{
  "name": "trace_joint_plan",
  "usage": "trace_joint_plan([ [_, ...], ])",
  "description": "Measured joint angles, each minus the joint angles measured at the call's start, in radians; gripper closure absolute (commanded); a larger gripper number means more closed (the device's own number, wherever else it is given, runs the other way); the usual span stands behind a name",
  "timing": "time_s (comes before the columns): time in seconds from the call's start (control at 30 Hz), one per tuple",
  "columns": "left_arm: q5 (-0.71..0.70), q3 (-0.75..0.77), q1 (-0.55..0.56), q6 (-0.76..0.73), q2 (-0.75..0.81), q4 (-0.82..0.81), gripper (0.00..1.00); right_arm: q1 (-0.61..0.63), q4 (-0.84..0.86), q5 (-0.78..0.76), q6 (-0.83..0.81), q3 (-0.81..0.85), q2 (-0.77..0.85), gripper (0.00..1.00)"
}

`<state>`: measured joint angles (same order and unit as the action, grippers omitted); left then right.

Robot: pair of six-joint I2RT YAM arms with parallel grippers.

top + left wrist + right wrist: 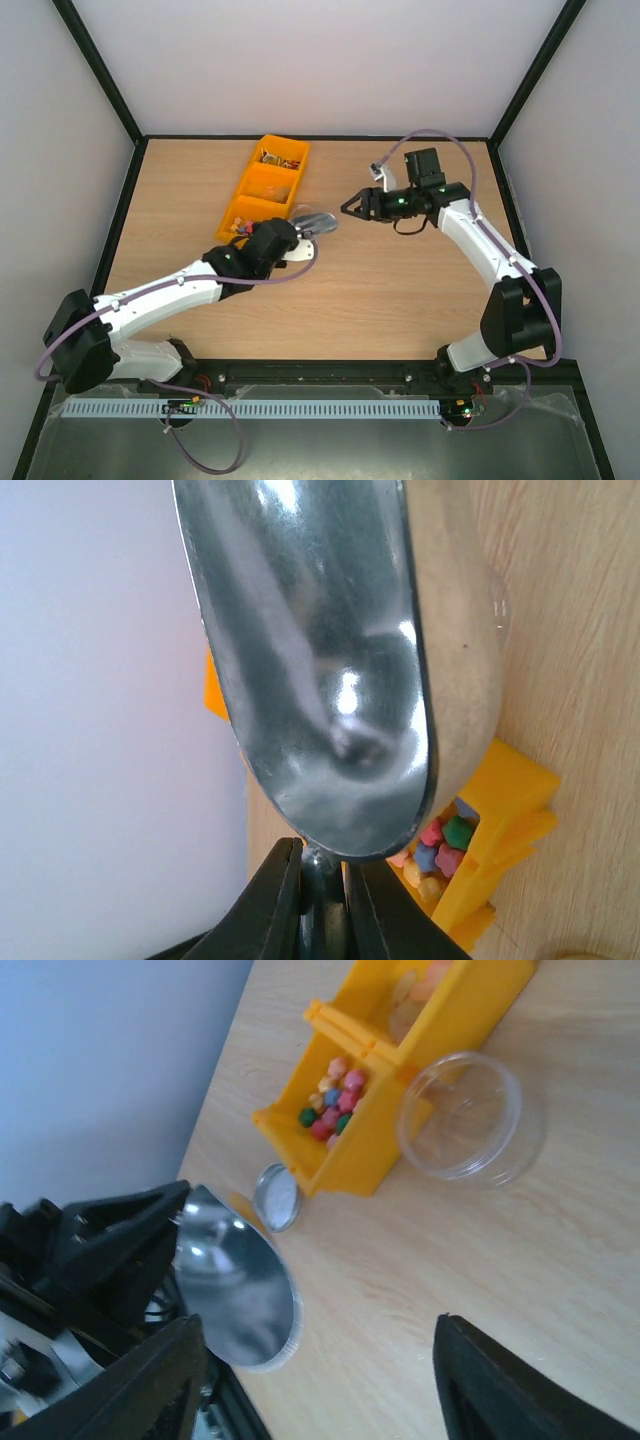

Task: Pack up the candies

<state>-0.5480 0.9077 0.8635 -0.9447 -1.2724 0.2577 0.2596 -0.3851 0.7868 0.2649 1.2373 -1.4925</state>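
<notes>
Candies [332, 1108] in tray [355, 1168] compts; jar [470, 1115] just R of tray's near end; scoop [320, 660] nearby.

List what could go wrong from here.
The left gripper pinches the scoop only by its thin handle, so it may twist when pushed into the candies. The clear container sits close beside the yellow bin; the scoop or the right gripper could knock it away.

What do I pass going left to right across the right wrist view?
First the metal scoop → small colourful sweets in the yellow tray → clear round container. The small metal lid overlaps the scoop, so it is left out.
</notes>
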Motion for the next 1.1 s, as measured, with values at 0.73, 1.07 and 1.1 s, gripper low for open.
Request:
trace_joint_plan([
  [0.73,-0.108,-0.024,0.101,-0.039,-0.032,-0.069,0.97,0.122,0.071,0.018,0.049,-0.086,-0.048,0.66],
  [1.07,-0.106,-0.024,0.120,-0.029,-0.032,-0.057,0.68,0.122,0.076,0.046,0.045,-0.087,-0.063,0.99],
  [1.1,-0.102,-0.024,0.118,-0.029,-0.032,-0.048,0.62,0.122,0.075,0.048,0.041,-0.087,-0.063,0.99],
])
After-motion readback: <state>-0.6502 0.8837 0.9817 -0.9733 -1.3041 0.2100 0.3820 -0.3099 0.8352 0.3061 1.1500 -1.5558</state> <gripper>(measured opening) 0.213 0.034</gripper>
